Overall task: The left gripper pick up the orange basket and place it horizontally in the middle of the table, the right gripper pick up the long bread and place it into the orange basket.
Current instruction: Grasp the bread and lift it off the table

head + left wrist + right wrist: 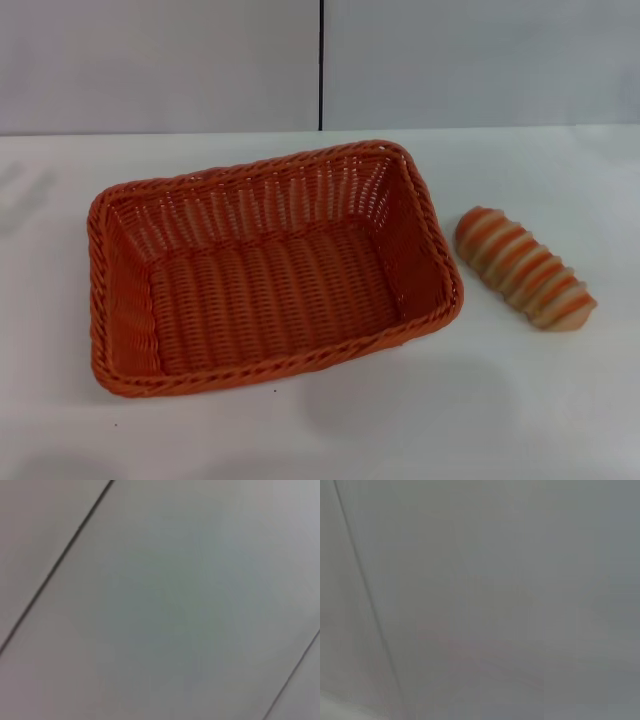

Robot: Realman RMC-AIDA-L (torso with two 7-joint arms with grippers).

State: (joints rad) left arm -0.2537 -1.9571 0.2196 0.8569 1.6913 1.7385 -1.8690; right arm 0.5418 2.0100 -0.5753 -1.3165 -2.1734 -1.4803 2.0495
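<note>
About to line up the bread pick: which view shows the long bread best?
The head view: the long bread lies whole on the table, right of the orange basket. Both wrist views show only blank grey panels, no bread.

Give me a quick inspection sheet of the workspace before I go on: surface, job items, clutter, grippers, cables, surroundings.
Surface: the table is plain white; faint shadows fall on it near the front edge.
Job's things: the orange basket sits mid-table, empty, its long side slightly skewed. The long bread lies on the table on the robot's right of the basket, apart from it, angled diagonally.
Clutter: nothing seen.
Grippers: neither the left gripper nor the right gripper is in view; both wrist views show only pale panels with dark seams.
Cables: nothing seen.
Surroundings: a pale wall behind the table, with a dark vertical seam.
</note>
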